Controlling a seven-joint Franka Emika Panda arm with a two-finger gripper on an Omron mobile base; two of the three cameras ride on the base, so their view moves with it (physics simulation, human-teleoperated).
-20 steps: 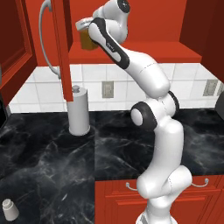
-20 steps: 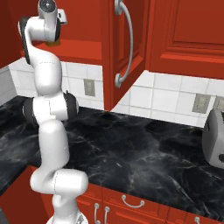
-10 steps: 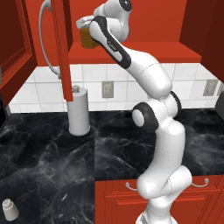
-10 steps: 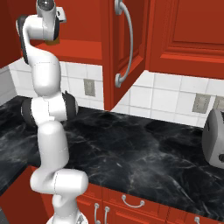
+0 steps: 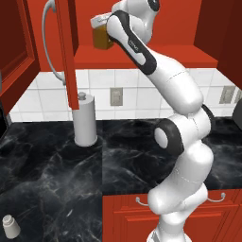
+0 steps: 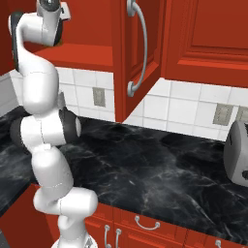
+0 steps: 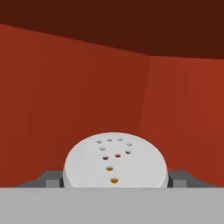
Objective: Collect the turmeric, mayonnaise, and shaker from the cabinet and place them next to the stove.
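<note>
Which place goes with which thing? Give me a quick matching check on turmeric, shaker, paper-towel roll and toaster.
1 turmeric
2 shaker
3 paper-towel roll
4 toaster

A far right on the counter
B front left of the counter
C up inside the cabinet
D on the counter, under the open door

Pairs: 1-C, 2-B, 3-D, 4-A
</note>
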